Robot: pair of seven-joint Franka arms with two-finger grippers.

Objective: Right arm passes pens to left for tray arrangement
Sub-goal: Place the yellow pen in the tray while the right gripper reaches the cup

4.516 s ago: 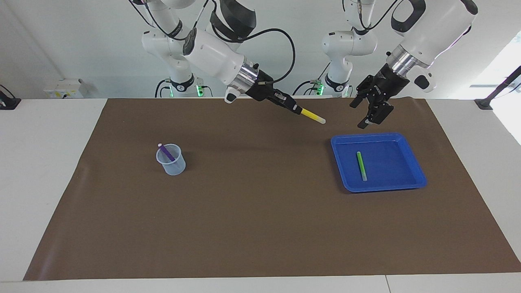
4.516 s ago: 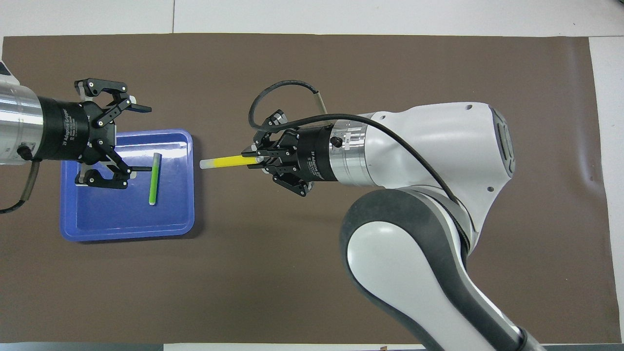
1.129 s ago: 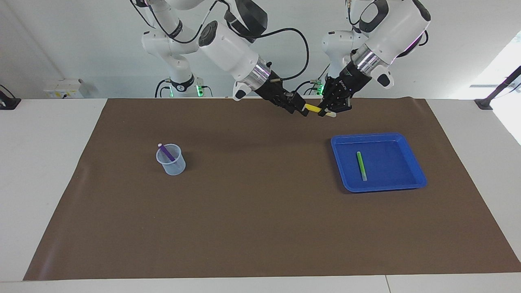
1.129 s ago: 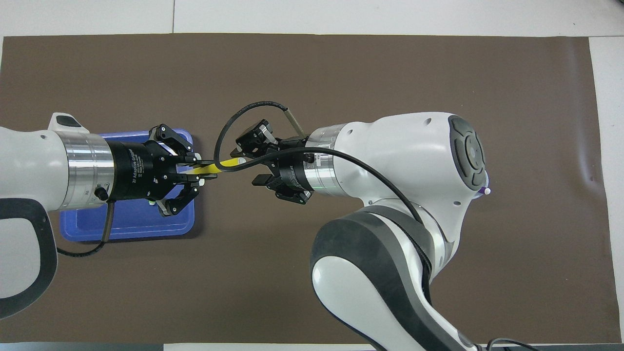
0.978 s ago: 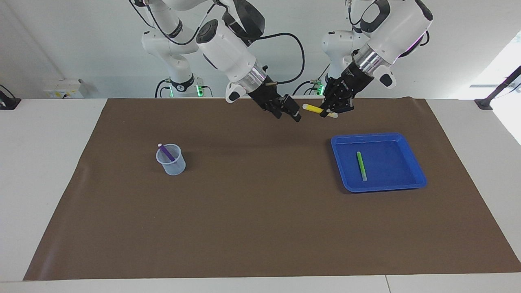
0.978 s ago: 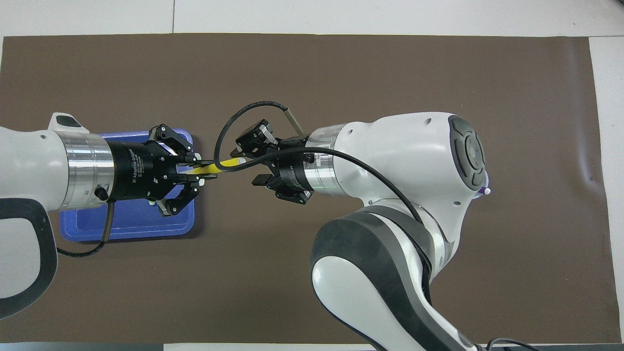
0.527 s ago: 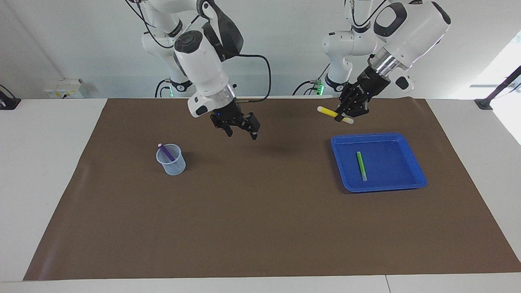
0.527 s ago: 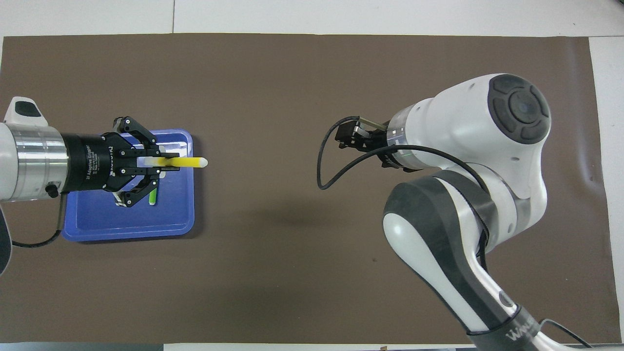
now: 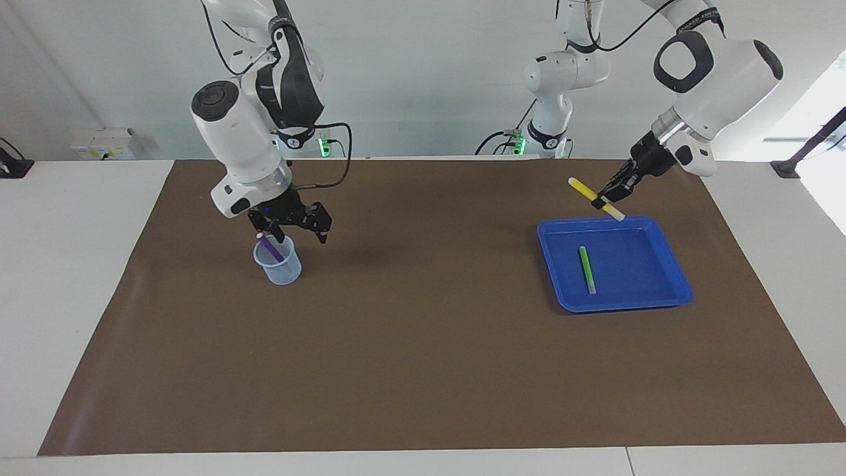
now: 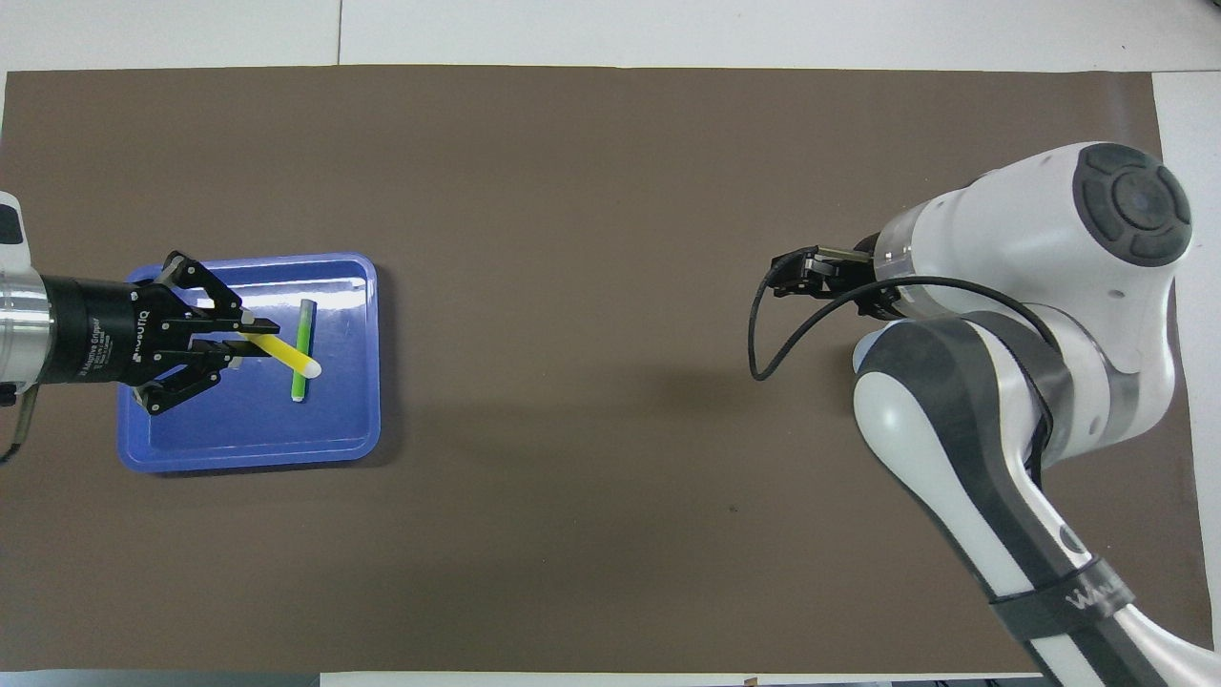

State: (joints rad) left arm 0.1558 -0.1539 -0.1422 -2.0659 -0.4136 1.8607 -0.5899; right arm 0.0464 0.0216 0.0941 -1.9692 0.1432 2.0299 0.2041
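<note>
Two pens placed or in transit: green pen [image 9: 586,269] lay in tray [image 9: 674,277]; left gripper [image 9: 607,198], fingers clamped on yellow pen [image 9: 584,189], hung over tray rim. Right gripper [image 9: 295,227], fingers spread, empty, apparently high beside cup [image 9: 281,267] with purple pen [image 9: 270,248]. Next: lower yellow beside green, release.

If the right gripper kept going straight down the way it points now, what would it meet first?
Most likely the brown mat beside the clear cup: the open right gripper hangs high and to the side of the cup, pointing down. Depth is unclear, so it might meet the cup's rim first.
</note>
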